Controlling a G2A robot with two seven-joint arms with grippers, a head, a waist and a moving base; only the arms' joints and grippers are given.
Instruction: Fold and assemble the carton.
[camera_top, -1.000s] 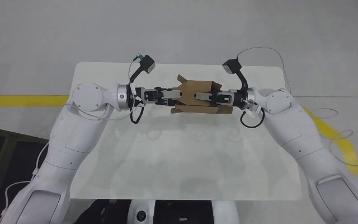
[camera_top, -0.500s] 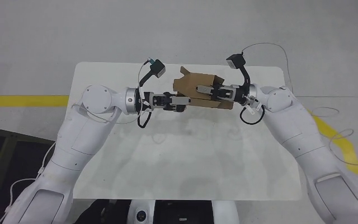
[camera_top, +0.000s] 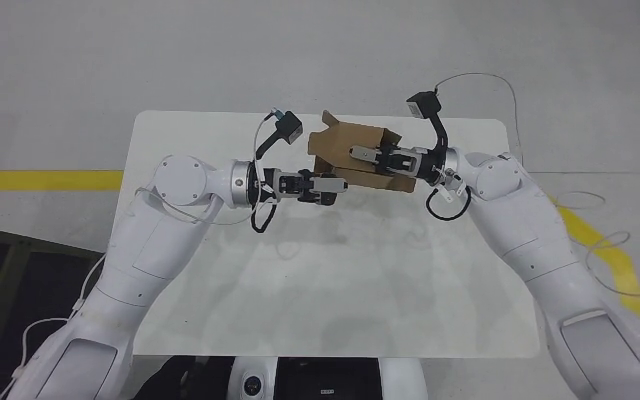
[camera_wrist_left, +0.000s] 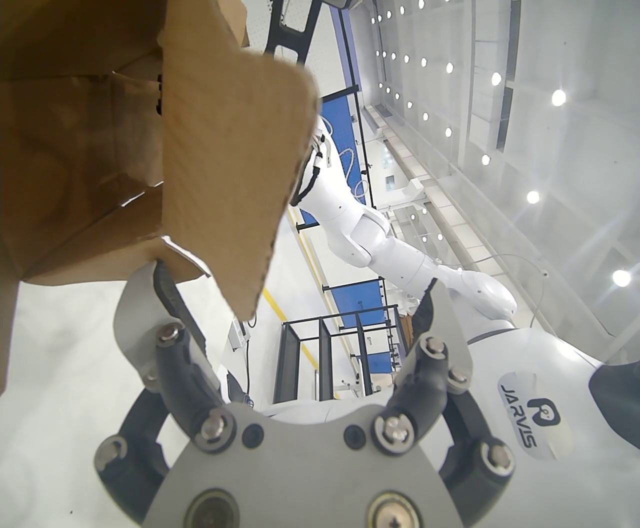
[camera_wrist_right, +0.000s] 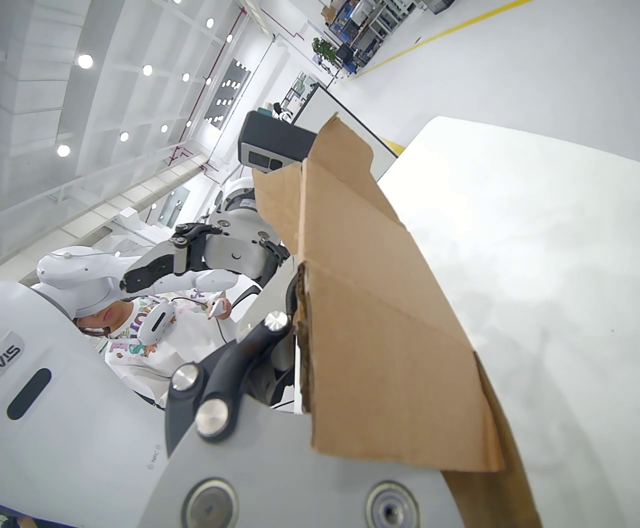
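The brown carton hangs partly opened above the far middle of the white table, with a flap sticking up at its far left corner. My right gripper comes in from the right and is shut on the carton's wall; one finger presses against the cardboard edge. My left gripper sits just under the carton's near left corner, open. In the left wrist view its fingers stand wide apart, and a carton flap hangs down beside one fingertip without being pinched.
The white tabletop stretches bare toward the near edge. A grey floor with a yellow line surrounds the table.
The left gripper has stayed open and shifted a little toward the near side. The right gripper has lifted and turned the carton toward the far side, opening it from flat.
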